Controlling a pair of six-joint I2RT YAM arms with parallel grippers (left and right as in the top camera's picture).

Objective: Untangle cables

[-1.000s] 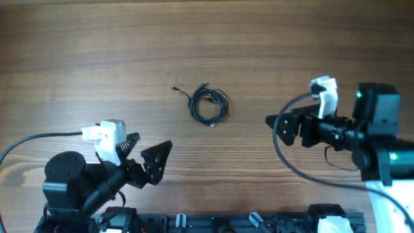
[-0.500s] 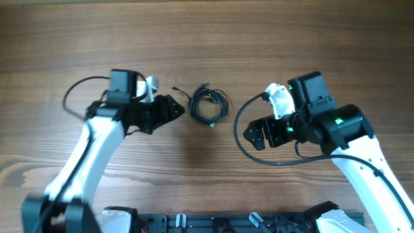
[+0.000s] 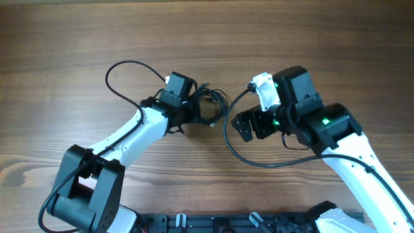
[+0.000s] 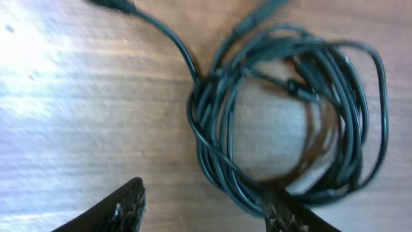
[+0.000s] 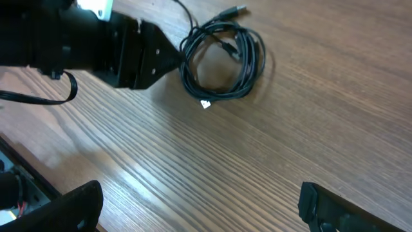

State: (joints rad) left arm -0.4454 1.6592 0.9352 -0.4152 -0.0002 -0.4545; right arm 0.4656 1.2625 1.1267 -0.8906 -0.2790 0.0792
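The cables (image 3: 223, 107) lie on the wooden table as one small black coil with thin plug ends trailing from its top. My left gripper (image 3: 189, 111) is right at the coil's left edge. In the left wrist view it (image 4: 206, 211) is open; one fingertip rests over the coil's (image 4: 209, 119) lower rim and the other stands on bare wood, so the lower left strands lie between the jaws. My right gripper (image 3: 241, 126) hangs just right of the coil, wide open and empty. In its own view it (image 5: 203, 212) is well short of the cables (image 5: 252, 61).
Thick black arm cables (image 3: 246, 158) loop over the table behind the left arm (image 3: 119, 68) and below the right wrist. A tiny white plug tip (image 5: 205, 104) sticks out of the coil's near side. The arm bases line the front edge (image 3: 213, 223).
Both arms have swung in from the front corners to the coil. The left gripper has reached its left edge and narrowed its jaws; the right gripper stays wide open.
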